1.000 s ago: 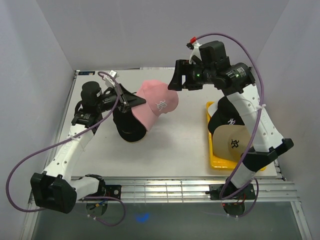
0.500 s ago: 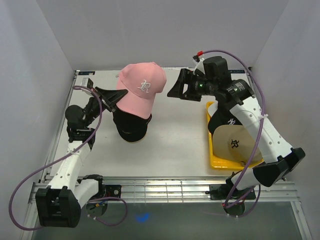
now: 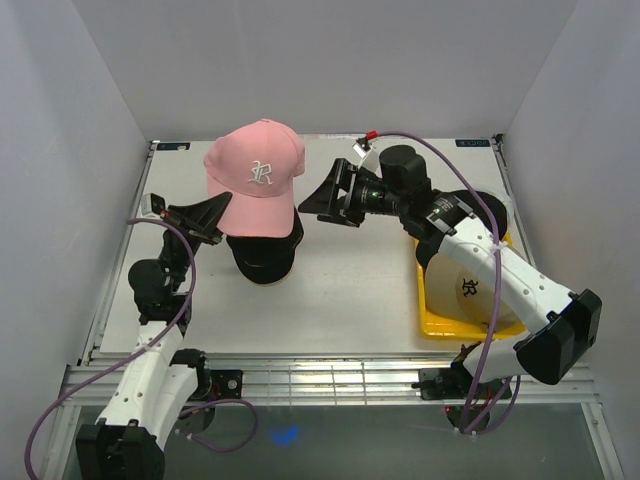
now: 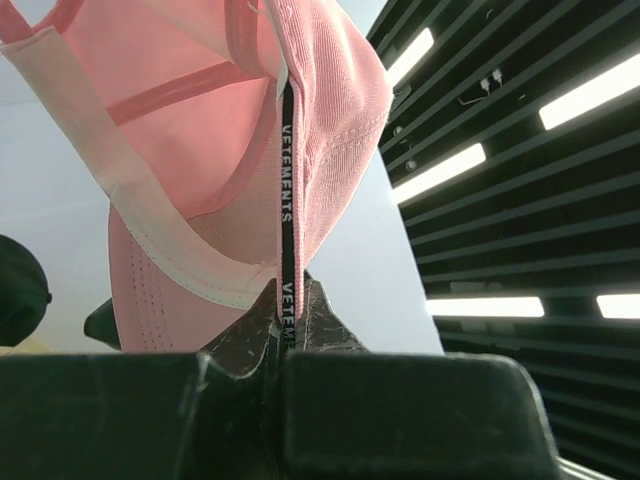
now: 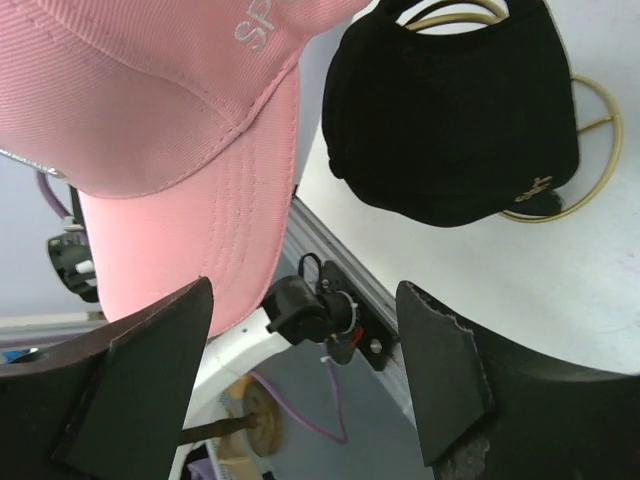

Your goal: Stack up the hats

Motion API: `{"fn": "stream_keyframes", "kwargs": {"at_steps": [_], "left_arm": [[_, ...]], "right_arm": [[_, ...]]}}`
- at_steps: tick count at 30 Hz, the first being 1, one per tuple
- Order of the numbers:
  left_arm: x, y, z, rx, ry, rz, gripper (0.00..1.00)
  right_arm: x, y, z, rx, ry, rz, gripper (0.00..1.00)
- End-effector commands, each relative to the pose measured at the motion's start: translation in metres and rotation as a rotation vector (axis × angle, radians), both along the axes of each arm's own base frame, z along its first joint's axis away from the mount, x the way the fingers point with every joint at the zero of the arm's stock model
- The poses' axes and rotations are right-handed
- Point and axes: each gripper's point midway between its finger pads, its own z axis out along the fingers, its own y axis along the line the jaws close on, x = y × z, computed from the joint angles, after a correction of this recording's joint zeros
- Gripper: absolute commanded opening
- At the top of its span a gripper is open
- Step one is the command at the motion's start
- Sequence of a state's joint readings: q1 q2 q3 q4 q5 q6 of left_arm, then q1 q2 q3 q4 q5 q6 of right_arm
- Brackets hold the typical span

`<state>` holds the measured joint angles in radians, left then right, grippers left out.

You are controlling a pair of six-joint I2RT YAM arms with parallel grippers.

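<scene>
Left end effector [image 3: 212, 215] is clenched on the pink cap [image 3: 255, 170]. In the left wrist view the fingers [image 4: 320, 320] are pinched tight on the cap's edge, right on a black tape strip [image 4: 288, 190] printed VETEMENTS, and the cap hangs off them with its inside facing that camera. From the top camera the pink cap is up in the air, logo side up, brim pointing toward the near-left. It sits over the black cap [image 3: 262, 258] in that view. In the right wrist view there's a visible gap between the pink one [image 5: 150, 110] and the black one [image 5: 450, 110], so they don't look to be touching.

The black cap is left of the middle of the counter [image 3: 350, 290], perched on what looks like a thin wire ring stand [image 5: 600, 130].

Right end effector [image 3: 322, 195] is released, with its jaws spread wide and nothing between them. It's just to the right of the pink cap, pointing at it.

Over on the right side, the yellow tray [image 3: 440, 325] has the tan cap [image 3: 470, 285] lying in it, logo up. Another dark cap [image 3: 488, 207] is at the far end of the tray, mostly hidden behind the right arm, so I can't make out its logo.
</scene>
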<state>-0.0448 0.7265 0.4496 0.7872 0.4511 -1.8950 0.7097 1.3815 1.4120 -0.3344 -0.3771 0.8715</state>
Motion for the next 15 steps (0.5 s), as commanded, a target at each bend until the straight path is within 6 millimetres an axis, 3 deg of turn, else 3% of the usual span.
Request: {"fn": "stream_keyframes", "kwargs": {"at_steps": [1, 9, 15], "left_arm": [[-0.002, 0.013, 0.008, -0.084, -0.007, 0.040, 0.00], [0.008, 0.017, -0.013, -0.176, 0.132, 0.006, 0.00], [0.014, 0.016, -0.009, -0.189, 0.157, -0.006, 0.00]], "right_arm": [[-0.005, 0.014, 0.042, 0.194, -0.025, -0.007, 0.80], [-0.018, 0.047, 0.045, 0.242, 0.048, 0.017, 0.83], [-0.016, 0.062, 0.045, 0.248, 0.076, 0.014, 0.83]]}}
